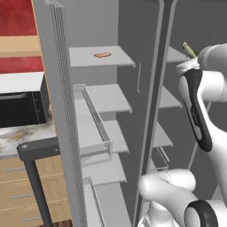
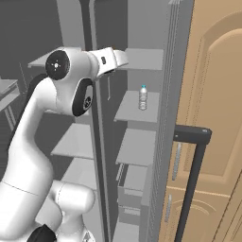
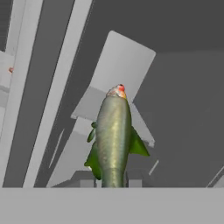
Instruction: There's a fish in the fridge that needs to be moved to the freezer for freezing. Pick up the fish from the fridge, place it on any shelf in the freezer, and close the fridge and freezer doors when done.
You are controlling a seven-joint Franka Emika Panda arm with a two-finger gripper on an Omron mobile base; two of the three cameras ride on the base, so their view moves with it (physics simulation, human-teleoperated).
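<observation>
Left base view: the fish (image 1: 189, 49) pokes up just above the arm's wrist, over on the fridge (image 1: 177, 111) side of the grey centre divider (image 1: 155, 102). The orange-pink piece (image 1: 102, 55) sits on the freezer (image 1: 99, 102) top shelf, other side of that divider. Both doors open.

Right base view: arm reaches in at the upper fridge shelves; the water bottle (image 2: 142, 97) is on a fridge shelf right of the divider. Gripper itself is hidden behind the wrist here.

Hand view: gripper (image 3: 112, 183) clamped on the fish tail, body pointing straight out, head over a narrow pale shelf (image 3: 120, 78) ahead.

Step in hand, I'd say: carry to the freezer shelf. Do it well: push further in past the divider, get the whole fish above the slab, lower until it's close to the surface, then release. Dropping it near the front edge risks it rolling off. Doors come after.
</observation>
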